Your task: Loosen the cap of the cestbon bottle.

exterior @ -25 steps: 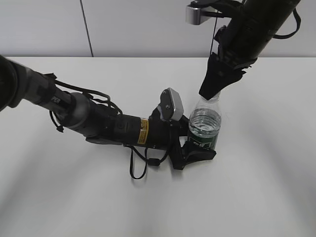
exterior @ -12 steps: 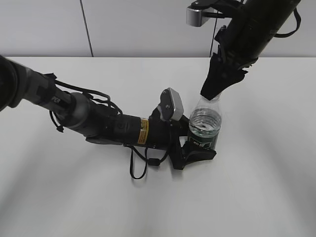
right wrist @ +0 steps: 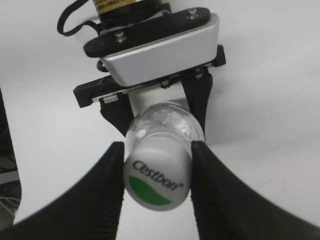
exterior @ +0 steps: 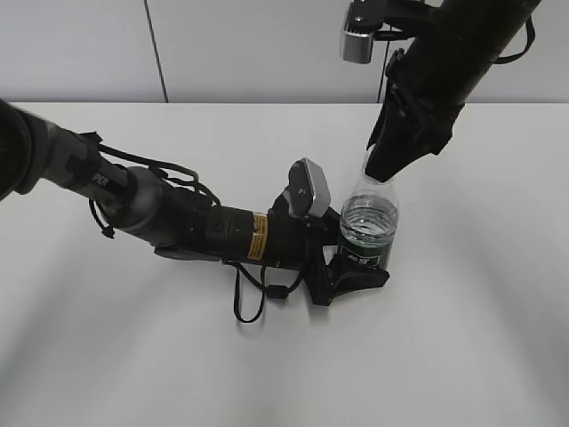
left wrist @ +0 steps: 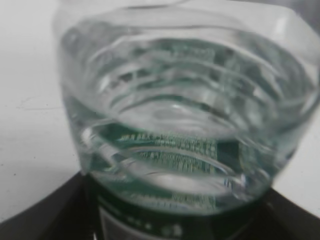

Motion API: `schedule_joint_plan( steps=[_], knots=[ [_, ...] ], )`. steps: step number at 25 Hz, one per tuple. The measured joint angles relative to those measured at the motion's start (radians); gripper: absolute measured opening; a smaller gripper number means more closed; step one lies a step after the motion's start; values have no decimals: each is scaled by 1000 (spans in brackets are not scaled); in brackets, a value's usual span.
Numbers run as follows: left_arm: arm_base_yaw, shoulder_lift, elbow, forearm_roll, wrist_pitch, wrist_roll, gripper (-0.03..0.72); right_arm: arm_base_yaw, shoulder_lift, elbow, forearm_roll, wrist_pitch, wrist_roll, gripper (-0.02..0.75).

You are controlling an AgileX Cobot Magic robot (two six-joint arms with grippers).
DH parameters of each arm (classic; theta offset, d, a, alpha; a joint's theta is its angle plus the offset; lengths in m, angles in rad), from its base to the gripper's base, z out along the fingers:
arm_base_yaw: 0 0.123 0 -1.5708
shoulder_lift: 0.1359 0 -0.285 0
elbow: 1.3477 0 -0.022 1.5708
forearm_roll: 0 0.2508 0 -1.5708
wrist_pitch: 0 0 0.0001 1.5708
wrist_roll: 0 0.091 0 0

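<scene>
On the cap [right wrist: 156,181], your right gripper [right wrist: 156,186] is clamped; twist steadily while the left gripper [exterior: 348,271], clasping the bottle [exterior: 367,222], resists any spin.

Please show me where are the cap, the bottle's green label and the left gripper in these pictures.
cap [right wrist: 156,175]: right wrist view, on its white top beside the lettering.
green label [exterior: 363,254]: exterior view, on the dark band low on the bottle.
left gripper [exterior: 348,271]: exterior view, at the black fingers around the bottle's base.
</scene>
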Motion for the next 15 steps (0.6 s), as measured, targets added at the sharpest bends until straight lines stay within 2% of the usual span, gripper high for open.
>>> schedule_joint_plan(
  steps=[15],
  knots=[
    [0, 0, 0, -6, 0, -11, 543, 0, -1, 0, 1, -27, -66, 310]
  ],
)
